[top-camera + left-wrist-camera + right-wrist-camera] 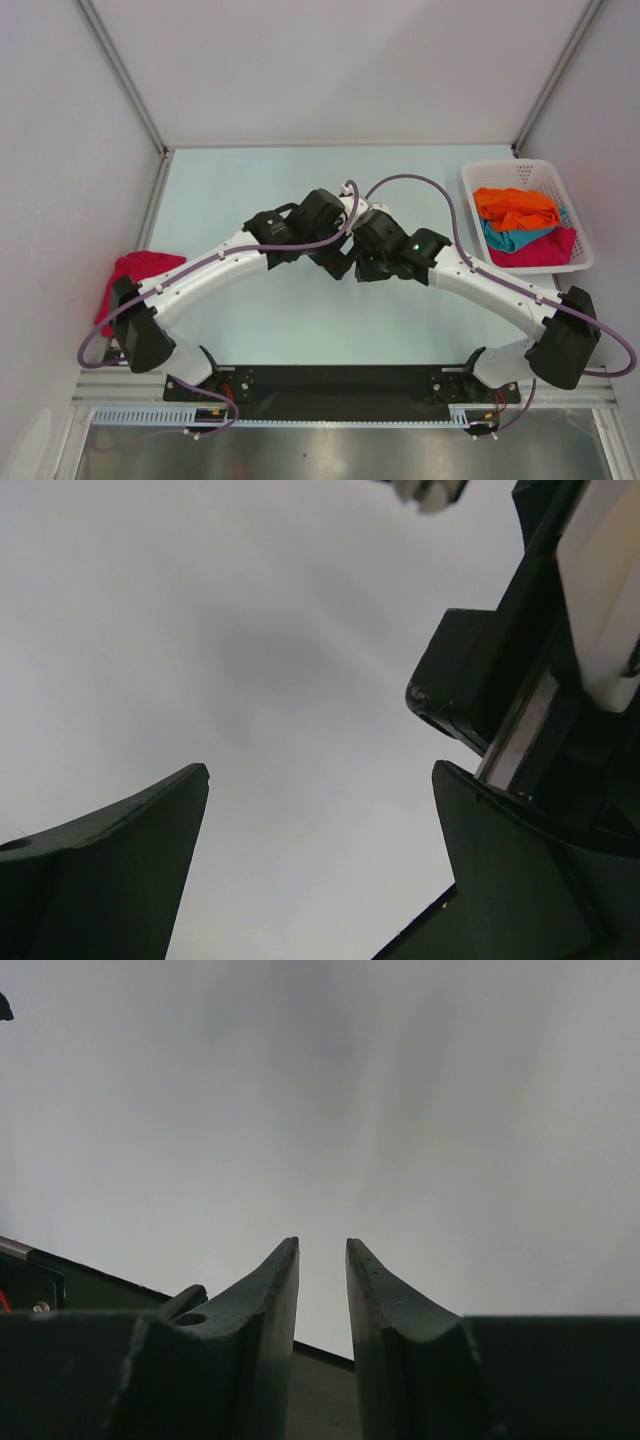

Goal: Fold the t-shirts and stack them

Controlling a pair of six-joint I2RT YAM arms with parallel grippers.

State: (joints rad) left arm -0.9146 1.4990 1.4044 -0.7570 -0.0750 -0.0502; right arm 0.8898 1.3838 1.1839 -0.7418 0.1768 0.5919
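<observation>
While the left tool (320, 770) is gaping wide and the right tool (322, 1245) narrowly, both empty, the t-shirts (515, 207) are lying limp far left and far right, likely light and floppy; pinching a hem is looking best.

No readable text, numbers or logos in any view; none on t-shirts (516, 208), basket (512, 166) or arms (220, 263).

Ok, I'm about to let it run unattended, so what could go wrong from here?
The left gripper and right gripper crowd together mid-table, both empty; they may collide. The red t-shirt lies at the left edge of the table by the left arm, which might sweep it off.
</observation>
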